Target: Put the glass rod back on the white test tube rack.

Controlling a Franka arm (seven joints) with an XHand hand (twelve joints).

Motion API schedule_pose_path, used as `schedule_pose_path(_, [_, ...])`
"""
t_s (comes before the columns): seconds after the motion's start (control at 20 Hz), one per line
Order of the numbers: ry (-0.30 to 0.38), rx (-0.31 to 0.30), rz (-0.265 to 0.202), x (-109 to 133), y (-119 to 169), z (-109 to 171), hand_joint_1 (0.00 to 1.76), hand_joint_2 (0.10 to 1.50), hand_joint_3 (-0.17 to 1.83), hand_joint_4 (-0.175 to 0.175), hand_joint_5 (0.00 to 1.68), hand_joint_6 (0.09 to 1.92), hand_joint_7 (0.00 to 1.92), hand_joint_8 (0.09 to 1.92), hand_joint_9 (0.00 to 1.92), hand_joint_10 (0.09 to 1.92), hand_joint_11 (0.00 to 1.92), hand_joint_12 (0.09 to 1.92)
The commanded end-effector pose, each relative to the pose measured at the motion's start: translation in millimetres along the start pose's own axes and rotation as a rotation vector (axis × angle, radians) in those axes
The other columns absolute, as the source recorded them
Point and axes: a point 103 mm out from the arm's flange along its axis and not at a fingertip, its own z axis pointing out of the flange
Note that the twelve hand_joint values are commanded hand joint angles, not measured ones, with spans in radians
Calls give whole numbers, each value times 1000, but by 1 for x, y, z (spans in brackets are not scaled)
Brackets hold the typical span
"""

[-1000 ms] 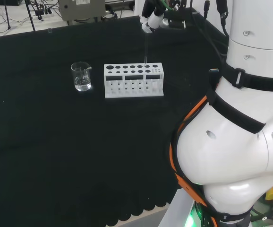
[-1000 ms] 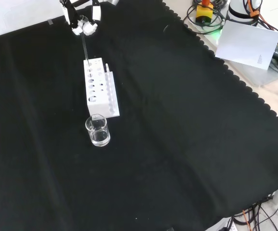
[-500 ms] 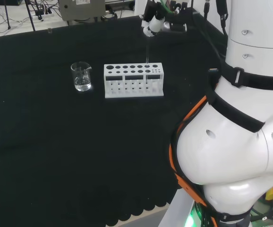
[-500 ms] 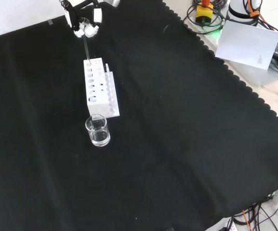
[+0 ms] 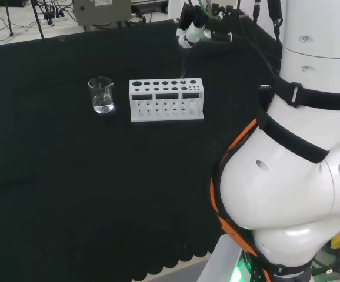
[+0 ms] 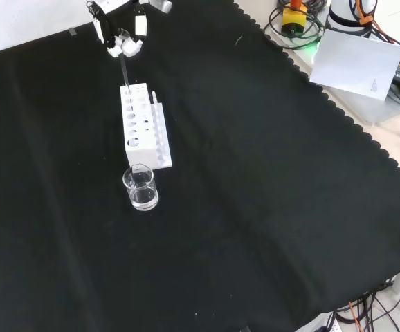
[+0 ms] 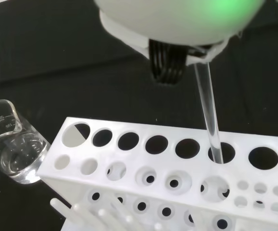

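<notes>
The white test tube rack [image 5: 167, 98] [image 6: 139, 124] [image 7: 168, 183] stands on the black cloth. The clear glass rod [image 5: 183, 63] [image 6: 124, 72] [image 7: 209, 115] stands nearly upright, and the wrist view shows its lower end inside the back-row hole second from one end of the rack. Directly above the rack is the hand [image 5: 192, 32] [image 6: 122, 38] [image 7: 177, 19]. Its fingertips are curled round the rod's top, which is hidden among them.
A small glass beaker [image 5: 102, 95] [image 6: 140, 187] [image 7: 11, 142] with a little clear liquid stands just beyond the rack's other end. The arm's white links [image 5: 299, 147] rise at the right of the head view. The cloth's scalloped edge [image 6: 366, 131] runs along the front view's right.
The hand has shifted slightly to the right in the head view and turned a little. Less of the rod shows between the hand and the rack. Rack and beaker have not moved.
</notes>
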Motion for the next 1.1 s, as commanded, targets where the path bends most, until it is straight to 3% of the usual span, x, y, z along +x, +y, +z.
schedule_pose_path(0.05, [1,15,-1,3,2,5,1335,566,784,-175,1319,374,1398,767,1724,619,1386,1044])
schedule_pose_path(0.4, [20,45,13,6,5,4,1334,574,772,-175,1314,377,1394,767,1725,618,1394,1040])
schedule_pose_path(0.6, [9,88,35,5,4,1,1326,628,689,-175,1209,573,1416,639,1725,614,1482,992])
schedule_pose_path(0.75, [25,86,44,3,1,-6,1418,518,790,-175,896,823,1450,463,1727,664,1592,1010])
schedule_pose_path(0.85, [23,77,48,2,-2,-11,1410,403,886,-162,664,919,1264,535,1715,762,1640,1043])
schedule_pose_path(0.95, [14,69,56,1,-5,-18,1410,332,963,-146,527,913,1127,624,1710,824,1663,1063])
schedule_pose_path(1.1, [10,55,66,-1,-11,-25,1418,299,995,-134,453,868,1053,677,1716,870,1673,1076])
